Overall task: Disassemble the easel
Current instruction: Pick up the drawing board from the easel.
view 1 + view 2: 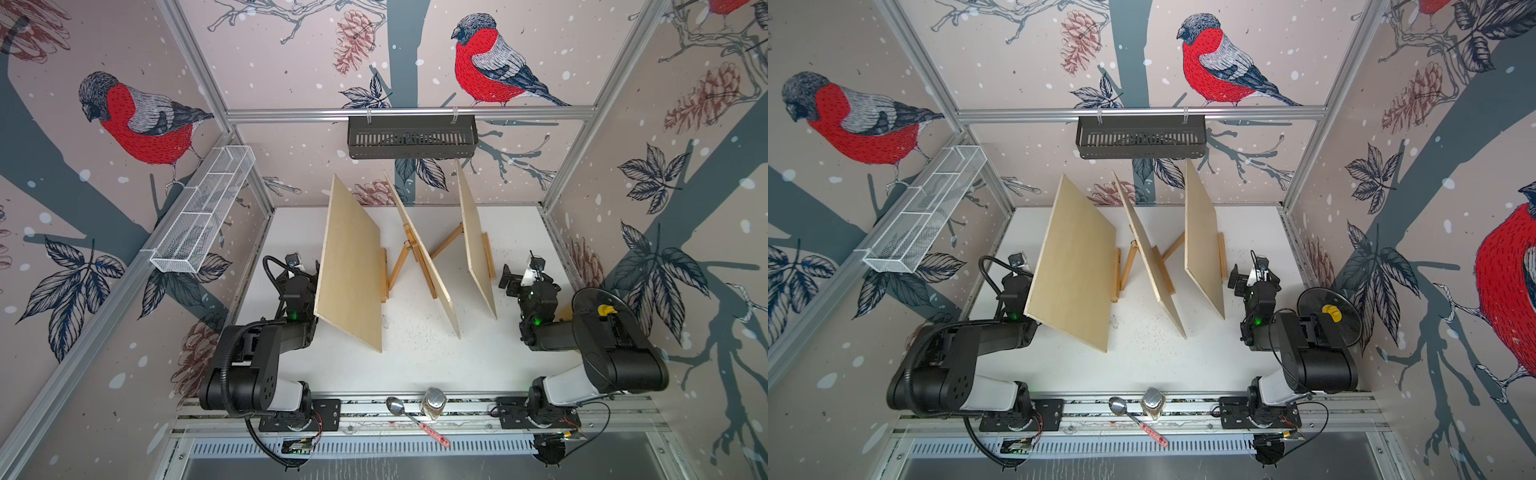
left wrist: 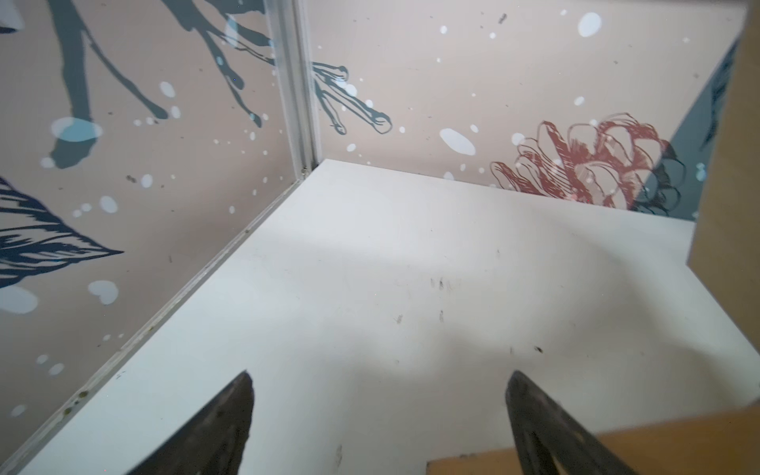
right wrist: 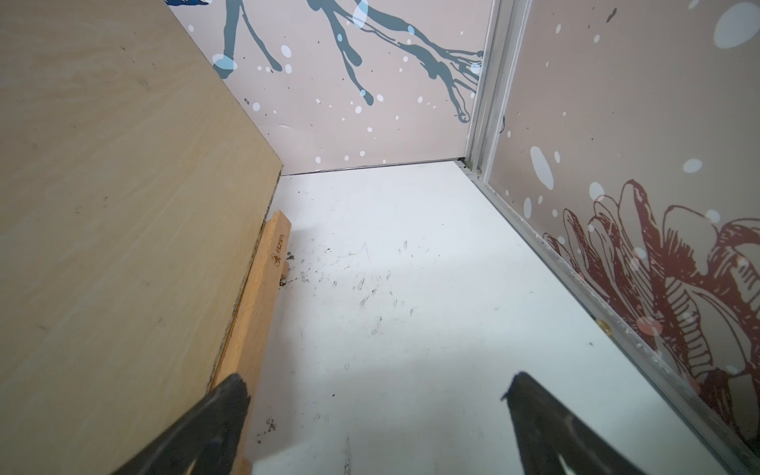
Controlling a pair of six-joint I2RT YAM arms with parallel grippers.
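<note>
3 plywood boards are standing in a row across the middle of the white desk (image 1: pixel 415 365), each one propped on its own small wooden easel. The left board (image 1: pixel 351 266), the widest to the eye, is leaning on the left easel (image 1: pixel 383 270), whose ledge is showing just past the board's right edge. The middle board (image 1: pixel 1142 237) is resting on the middle easel (image 1: pixel 401 264), with that easel's legs spreading out on its left side. The right board (image 1: pixel 476 245) is sitting on the right easel (image 1: pixel 487 255), its bottom edge lying on the ledge and a back leg reaching left toward the middle board. The left pincer (image 2: pixel 380 382) is hovering over bare desk to the left of the left board, partly hidden behind it in the top right view. Its fingers (image 2: pixel 234 415) are standing wide apart with nothing between them, and the board's corner is showing just beside 1 finger. The right pincer (image 3: pixel 378 382) is hanging low to the right of the right board, also spread wide and holding nothing. 1 of its fingers is just beside the easel's ledge, and I cannot tell whether they are touching. On the near rail a spoon (image 1: pixel 395 405) is lying just beside a standing jar (image 1: pixel 433 402).
</note>
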